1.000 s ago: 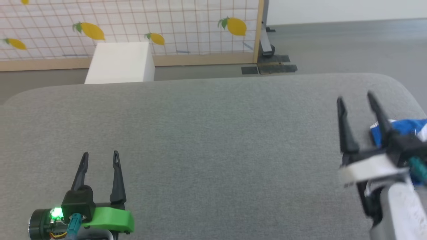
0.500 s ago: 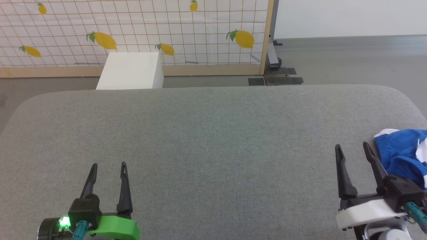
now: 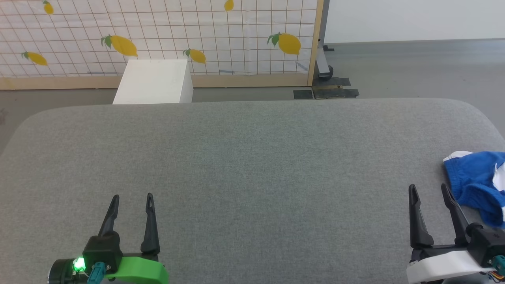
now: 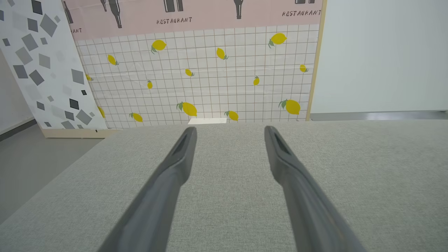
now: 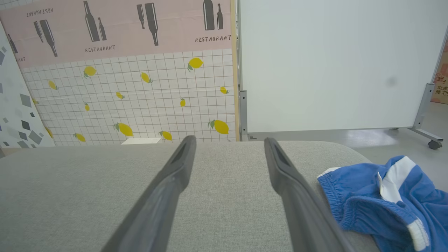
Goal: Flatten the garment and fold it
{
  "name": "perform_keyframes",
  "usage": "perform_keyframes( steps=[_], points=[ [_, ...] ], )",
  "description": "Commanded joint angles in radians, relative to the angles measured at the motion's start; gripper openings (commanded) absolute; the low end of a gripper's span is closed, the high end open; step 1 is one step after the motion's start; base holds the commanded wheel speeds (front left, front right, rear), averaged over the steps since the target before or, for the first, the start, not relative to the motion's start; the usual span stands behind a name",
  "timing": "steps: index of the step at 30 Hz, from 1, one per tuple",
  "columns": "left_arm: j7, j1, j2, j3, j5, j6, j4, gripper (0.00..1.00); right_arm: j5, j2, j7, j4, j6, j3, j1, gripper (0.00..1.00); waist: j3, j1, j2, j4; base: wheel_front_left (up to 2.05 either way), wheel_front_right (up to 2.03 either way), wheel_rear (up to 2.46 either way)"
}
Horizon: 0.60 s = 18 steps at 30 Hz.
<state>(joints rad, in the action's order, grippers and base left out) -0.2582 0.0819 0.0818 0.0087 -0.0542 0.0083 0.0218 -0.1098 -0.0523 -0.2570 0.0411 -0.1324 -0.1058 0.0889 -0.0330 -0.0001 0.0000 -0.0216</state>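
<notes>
One garment point(image 3: 475, 183), two end effectors, one white box point(image 3: 154, 81) behind the grey counter point(image 3: 252, 150). Garment's blue w/ white trim, bunched up at the counter's right edge, just beside the right end effector point(image 3: 428, 186). Its gathered elastic edge faces left, twd counter centre. Long axis: can't tell, it's crumpled & cut off by the frame. Right end effector: fingers spread, nothing between them. Left end effector point(image 3: 132, 196) at lower left, well apart from the garment, also spread & empty.
</notes>
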Motion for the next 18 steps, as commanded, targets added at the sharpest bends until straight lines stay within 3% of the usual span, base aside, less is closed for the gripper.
perform_keyframes(
  steps=[1,9,10,18],
  points=[
    [-0.004,0.015,-0.007,0.003,-0.009,-0.007,-0.001,1.00,-0.006,0.002,-0.005,-0.007,0.002,0.003,0.017,1.00,0.001,0.0001,0.0000,-0.001,0.00,0.00,0.00],
    [-0.004,0.017,-0.015,0.014,-0.014,-0.021,-0.003,1.00,0.003,0.002,-0.005,-0.011,0.002,0.022,0.023,1.00,0.005,0.0001,0.0000,-0.005,0.00,0.00,0.00],
    [0.000,0.001,-0.012,0.012,-0.002,-0.018,-0.001,0.00,0.002,0.000,0.000,-0.006,0.000,0.021,0.014,0.00,0.005,0.0001,0.0000,-0.005,0.00,0.00,0.00],
    [0.010,-0.003,-0.013,0.010,0.002,-0.017,-0.001,0.00,0.005,0.000,0.009,-0.006,0.000,0.022,0.011,0.00,0.006,0.0001,0.0000,-0.005,0.00,0.00,0.00]
  ],
)
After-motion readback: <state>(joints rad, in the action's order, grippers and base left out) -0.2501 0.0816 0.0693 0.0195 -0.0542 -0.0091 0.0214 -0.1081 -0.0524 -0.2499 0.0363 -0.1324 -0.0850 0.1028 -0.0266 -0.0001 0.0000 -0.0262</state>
